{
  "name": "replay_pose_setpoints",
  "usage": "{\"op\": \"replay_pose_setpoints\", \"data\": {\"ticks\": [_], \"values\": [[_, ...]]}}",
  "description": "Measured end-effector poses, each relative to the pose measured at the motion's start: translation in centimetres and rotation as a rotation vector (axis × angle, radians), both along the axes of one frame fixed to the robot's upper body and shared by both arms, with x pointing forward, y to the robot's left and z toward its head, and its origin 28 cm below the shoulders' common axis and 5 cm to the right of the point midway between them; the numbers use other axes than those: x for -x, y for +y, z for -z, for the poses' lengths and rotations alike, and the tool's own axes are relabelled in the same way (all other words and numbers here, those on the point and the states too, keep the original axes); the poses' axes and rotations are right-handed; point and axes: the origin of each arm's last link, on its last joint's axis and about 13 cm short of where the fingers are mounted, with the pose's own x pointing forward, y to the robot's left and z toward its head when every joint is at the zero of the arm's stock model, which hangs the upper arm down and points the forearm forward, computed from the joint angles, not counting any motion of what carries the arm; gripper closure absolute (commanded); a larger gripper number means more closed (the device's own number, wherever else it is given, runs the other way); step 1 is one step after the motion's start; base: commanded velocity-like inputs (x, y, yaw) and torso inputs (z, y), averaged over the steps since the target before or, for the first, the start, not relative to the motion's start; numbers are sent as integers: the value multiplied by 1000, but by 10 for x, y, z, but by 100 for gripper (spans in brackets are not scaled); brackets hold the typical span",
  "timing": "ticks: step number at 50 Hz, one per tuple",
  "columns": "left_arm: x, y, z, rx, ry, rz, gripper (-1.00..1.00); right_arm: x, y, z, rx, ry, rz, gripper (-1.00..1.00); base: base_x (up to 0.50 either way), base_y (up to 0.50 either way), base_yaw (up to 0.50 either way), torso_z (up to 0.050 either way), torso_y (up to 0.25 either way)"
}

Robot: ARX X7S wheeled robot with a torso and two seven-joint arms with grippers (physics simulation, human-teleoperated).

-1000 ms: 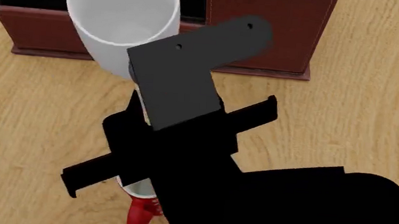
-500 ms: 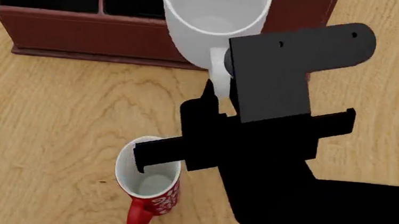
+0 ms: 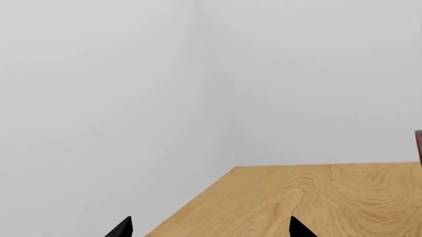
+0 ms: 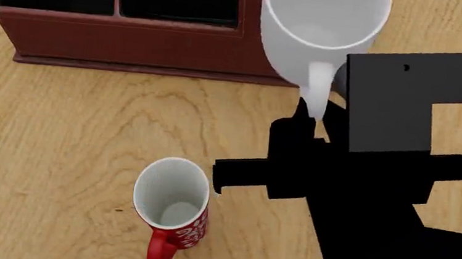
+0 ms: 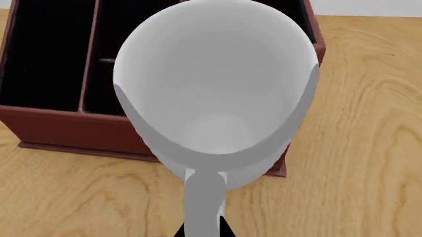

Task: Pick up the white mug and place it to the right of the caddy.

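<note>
Since the earlier frames the white mug (image 4: 321,31) has travelled rightward across the front of the caddy (image 4: 131,38) and now hangs over the caddy's right front corner, clear of the bench (image 4: 57,134). At the left, the left tool (image 3: 209,228) shows only two tips, set apart — released, nothing between them. The red mug (image 4: 171,208) stands upright on the bench. The right tool (image 4: 315,114) is clenched on the white mug's handle — mug tilted, mouth toward the camera.
</note>
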Motion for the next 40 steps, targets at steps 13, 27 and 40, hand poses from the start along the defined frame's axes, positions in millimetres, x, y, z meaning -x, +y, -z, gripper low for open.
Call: {"op": "replay_pose_setpoints", "data": {"ticks": [13,27,40], "values": [[-2,0,1,-1,3,5,-100,3,-10,4,-18,5,58,100,0,0,0,0,1],[-2,0,1,-1,4,5,-100,4,-21,7,-34,10,121,100,0,0,0,0,1],[-3,-1,1,-3,5,8,-100,3,-32,9,-45,13,187,100,0,0,0,0,0]]}}
